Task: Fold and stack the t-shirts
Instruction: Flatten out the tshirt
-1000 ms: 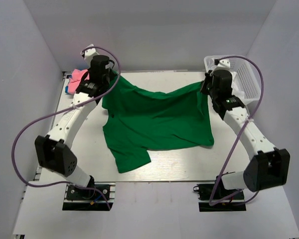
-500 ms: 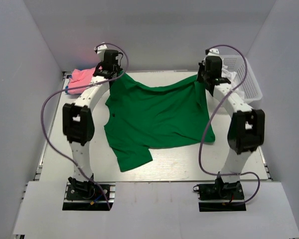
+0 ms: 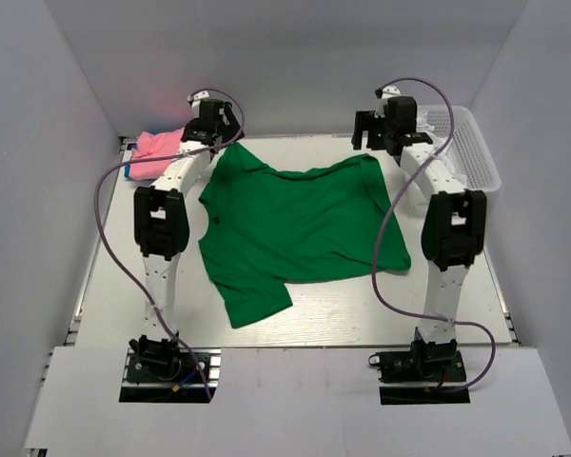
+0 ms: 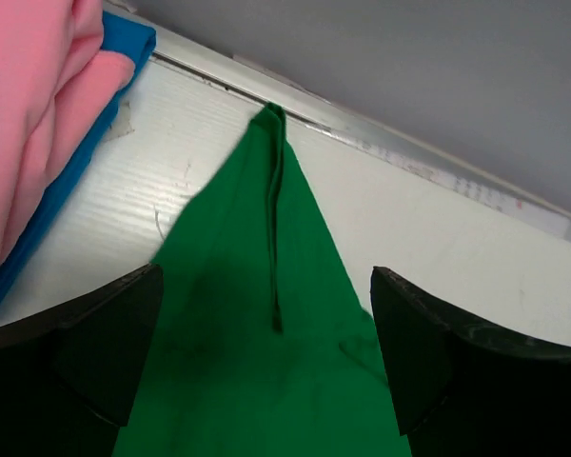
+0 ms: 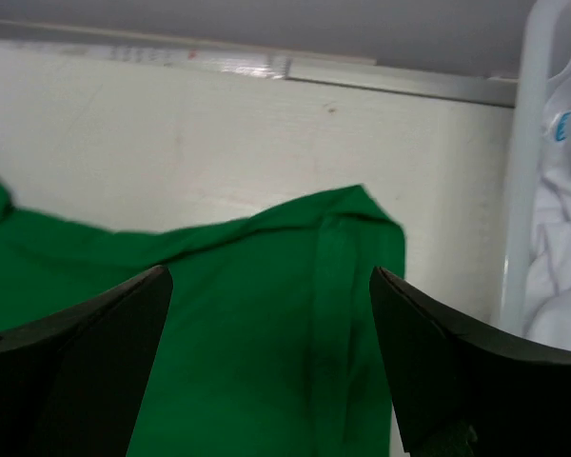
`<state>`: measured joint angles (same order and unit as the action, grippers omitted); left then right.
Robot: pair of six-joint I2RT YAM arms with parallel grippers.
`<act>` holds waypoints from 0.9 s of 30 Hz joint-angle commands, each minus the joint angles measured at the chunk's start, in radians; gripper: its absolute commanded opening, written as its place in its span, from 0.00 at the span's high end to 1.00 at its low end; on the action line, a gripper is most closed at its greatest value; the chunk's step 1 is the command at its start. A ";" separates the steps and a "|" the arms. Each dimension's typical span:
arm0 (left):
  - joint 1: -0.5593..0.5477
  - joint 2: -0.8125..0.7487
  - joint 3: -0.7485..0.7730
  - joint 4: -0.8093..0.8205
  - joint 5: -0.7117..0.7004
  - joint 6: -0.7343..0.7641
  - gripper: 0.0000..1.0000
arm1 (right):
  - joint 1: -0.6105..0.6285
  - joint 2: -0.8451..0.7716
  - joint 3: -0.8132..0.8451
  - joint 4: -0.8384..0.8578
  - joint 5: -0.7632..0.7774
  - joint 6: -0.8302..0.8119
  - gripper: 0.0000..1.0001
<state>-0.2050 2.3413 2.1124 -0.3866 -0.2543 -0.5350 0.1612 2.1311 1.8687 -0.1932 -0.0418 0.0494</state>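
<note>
Green t-shirt [image 3: 300, 224], the only one of that colour, lies spread flat on the table [image 3: 343, 314], one sleeve folded toward the near left and its two far corners resting near the far edge. Two grippers hang over those corners: the left gripper [image 4: 264, 295] and the right gripper [image 5: 268, 281] both have their fingers spread wide, grasping nothing. Half a second ago each pinched a corner and the far hem hung stretched between them; now the cloth has dropped and lies slack. At the far left, one pink t-shirt [image 3: 157, 145] sits on one blue t-shirt [image 4: 124, 57]. At the far right, one basket [image 3: 476, 152] holds white cloth [image 5: 557, 257].
</note>
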 commanded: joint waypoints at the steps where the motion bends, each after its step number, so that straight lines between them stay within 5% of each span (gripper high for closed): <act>1: -0.019 -0.217 -0.034 -0.045 0.078 0.018 0.00 | 0.017 -0.213 -0.133 0.052 -0.133 0.016 0.10; 5: -0.031 -0.305 -0.130 -0.196 0.206 0.013 0.00 | 0.031 -0.370 -0.298 0.005 -0.138 0.074 0.10; 13: -0.074 -0.566 -0.665 -0.246 0.447 -0.032 0.00 | 0.018 -0.629 -0.690 -0.271 0.109 0.176 0.10; 19: -0.128 -0.609 -0.939 -0.242 0.516 -0.101 0.00 | 0.003 -0.657 -0.879 -0.302 0.149 0.230 0.11; 27: -0.184 -0.726 -1.097 -0.277 0.524 -0.140 0.00 | 0.003 -0.547 -0.875 -0.313 0.106 0.207 0.17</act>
<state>-0.3721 1.6951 1.0451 -0.6506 0.2493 -0.6552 0.1684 1.5478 0.9745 -0.5179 0.0685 0.2485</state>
